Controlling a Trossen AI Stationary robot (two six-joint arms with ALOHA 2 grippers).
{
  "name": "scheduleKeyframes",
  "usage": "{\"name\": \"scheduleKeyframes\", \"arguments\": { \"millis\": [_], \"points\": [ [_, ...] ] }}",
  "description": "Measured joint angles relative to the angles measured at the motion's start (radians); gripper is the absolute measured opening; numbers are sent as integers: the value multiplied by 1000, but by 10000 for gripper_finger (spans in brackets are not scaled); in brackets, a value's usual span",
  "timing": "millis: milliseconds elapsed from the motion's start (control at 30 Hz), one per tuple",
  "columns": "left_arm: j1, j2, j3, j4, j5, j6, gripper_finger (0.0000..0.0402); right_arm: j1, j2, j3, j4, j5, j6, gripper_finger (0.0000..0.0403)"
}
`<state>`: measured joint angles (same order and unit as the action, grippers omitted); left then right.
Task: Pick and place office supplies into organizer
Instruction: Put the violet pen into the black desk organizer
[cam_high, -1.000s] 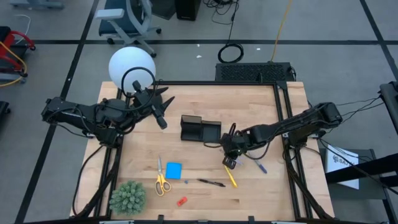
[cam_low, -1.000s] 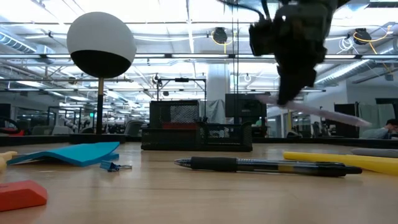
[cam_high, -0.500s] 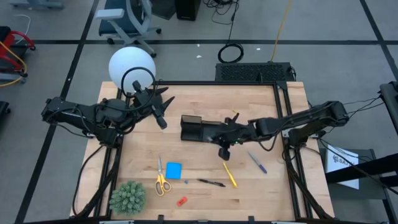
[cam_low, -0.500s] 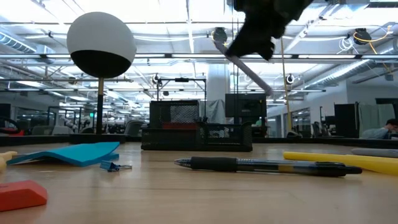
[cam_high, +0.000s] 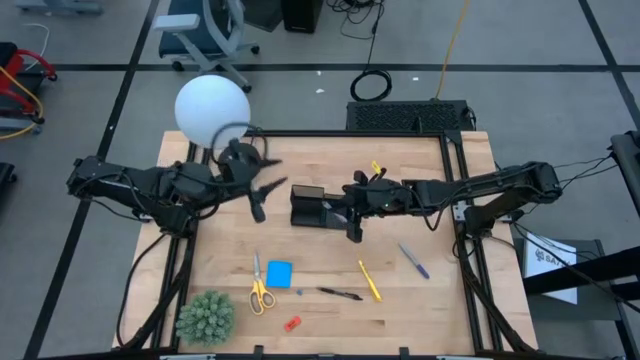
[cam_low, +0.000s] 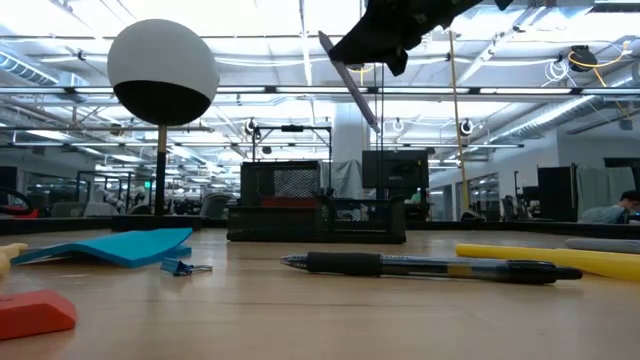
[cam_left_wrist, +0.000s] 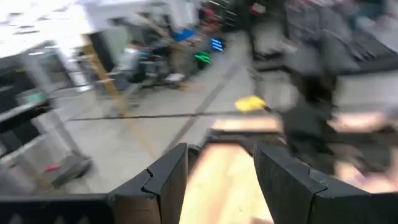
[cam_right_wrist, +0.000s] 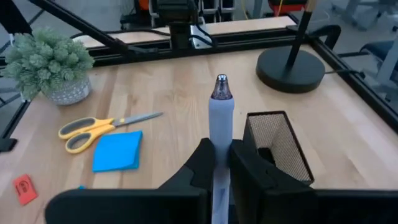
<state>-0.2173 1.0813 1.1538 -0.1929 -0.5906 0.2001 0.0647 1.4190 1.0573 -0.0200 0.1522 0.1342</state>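
Note:
My right gripper (cam_high: 351, 214) is shut on a pale grey pen (cam_right_wrist: 221, 121) with a purple tip. It hovers high above the small black mesh organizer (cam_high: 322, 207), whose taller section (cam_right_wrist: 277, 144) stands beside the pen. My left gripper (cam_high: 260, 193) is open in the air left of the organizer, touching nothing. On the table's near half lie the yellow-handled scissors (cam_high: 259, 287), a blue note pad (cam_high: 279, 273), a black pen (cam_high: 340, 293), a yellow pen (cam_high: 370, 280), a bluish-purple pen (cam_high: 413, 260) and a tiny red piece (cam_high: 292, 323). My right gripper pinches the grey pen's barrel (cam_right_wrist: 220, 144) between its two fingers (cam_right_wrist: 205, 160), with the fingers lying along it. The purple tip (cam_right_wrist: 221, 87) sticks out ahead of the fingertips. The pen (cam_low: 350, 82) is lifted clear and slants downward in the low view.
A green spiky plant (cam_high: 205, 317) stands at the near left corner. The lamp's white globe (cam_high: 211, 108) hangs over the far left corner, and its round black base (cam_right_wrist: 291, 68) sits behind the organizer. A small blue binder clip (cam_low: 184, 267) lies by the note pad.
My right gripper, carrying the grey pen, has risen from beside the yellow pen and moved toward the far edge and left, ending over the organizer. The pen has swung round with the gripper. My left gripper has turned and shifted slightly toward the organizer.

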Motion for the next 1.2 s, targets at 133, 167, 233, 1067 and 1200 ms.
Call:
{"name": "scheduleKeyframes", "arguments": {
  "millis": [133,167,233,1067,1200],
  "points": [
    [-1,0,0,-59,99,-5,191,0,-11,0,14,-2,-28,24],
    [-1,0,0,-66,101,-14,191,0,-19,0,12,-4,-32,24],
    [1,0,0,-68,100,-28,191,0,-24,0,43,-19,-43,24],
    [166,-66,-410,296,176,-132,191,2,-57,0,115,-53,-95,24],
    [174,-68,-421,330,141,-170,191,2,-57,0,123,-53,-98,24]
  ]
}}
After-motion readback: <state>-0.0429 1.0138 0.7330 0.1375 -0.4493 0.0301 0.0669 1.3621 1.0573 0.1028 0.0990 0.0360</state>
